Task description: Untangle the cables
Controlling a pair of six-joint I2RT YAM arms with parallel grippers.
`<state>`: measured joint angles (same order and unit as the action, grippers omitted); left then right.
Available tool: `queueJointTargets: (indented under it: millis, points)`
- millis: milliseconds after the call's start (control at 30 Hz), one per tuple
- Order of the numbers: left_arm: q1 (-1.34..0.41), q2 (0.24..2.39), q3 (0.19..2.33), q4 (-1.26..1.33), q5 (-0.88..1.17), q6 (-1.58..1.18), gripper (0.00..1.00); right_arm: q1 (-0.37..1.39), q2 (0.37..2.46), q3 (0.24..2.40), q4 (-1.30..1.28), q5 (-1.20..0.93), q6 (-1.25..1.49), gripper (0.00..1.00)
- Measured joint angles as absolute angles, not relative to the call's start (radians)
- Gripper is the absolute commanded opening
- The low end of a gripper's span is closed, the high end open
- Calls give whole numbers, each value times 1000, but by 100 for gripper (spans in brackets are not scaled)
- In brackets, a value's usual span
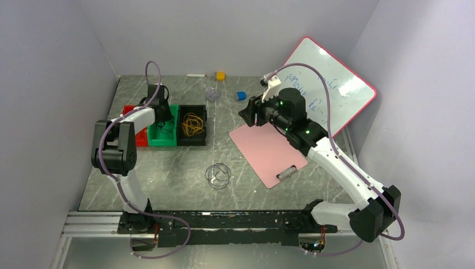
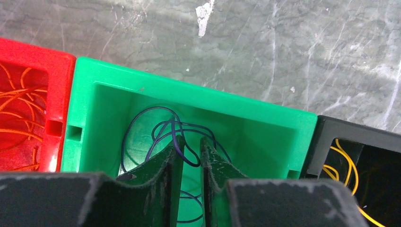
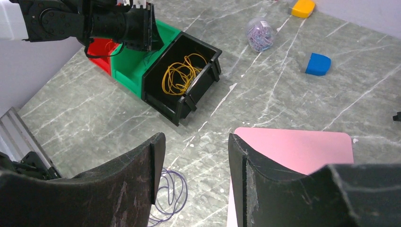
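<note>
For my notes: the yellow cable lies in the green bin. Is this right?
No. The yellow cable lies in the black bin, beside the green bin; the right wrist view shows it.

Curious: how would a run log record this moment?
left pincer: slightly open astride dark cable in green bin | right pincer: open, empty

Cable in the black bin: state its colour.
Yellow cable, clearest in the right wrist view.
</note>
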<state>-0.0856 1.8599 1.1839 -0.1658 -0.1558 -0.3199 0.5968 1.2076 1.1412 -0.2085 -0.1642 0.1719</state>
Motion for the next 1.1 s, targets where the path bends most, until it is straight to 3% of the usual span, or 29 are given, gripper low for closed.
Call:
queueJointTargets:
  millis: [300, 400, 733, 1100]
  points:
    - [-86, 1810, 1153, -185, -149, -344, 53, 597, 1207, 1131, -211, -164, 172, 55]
    - [-90, 1737, 1143, -212, -153, -348, 58, 597, 1207, 1126, -218, -163, 171, 55]
    - [-202, 1401, 1039, -255, -165, -348, 59, 597, 1209, 1047, -218, -194, 206, 55]
    - [-596, 1231, 871, -286, -81, -490, 58, 636, 1293, 852, -139, -296, 329, 55]
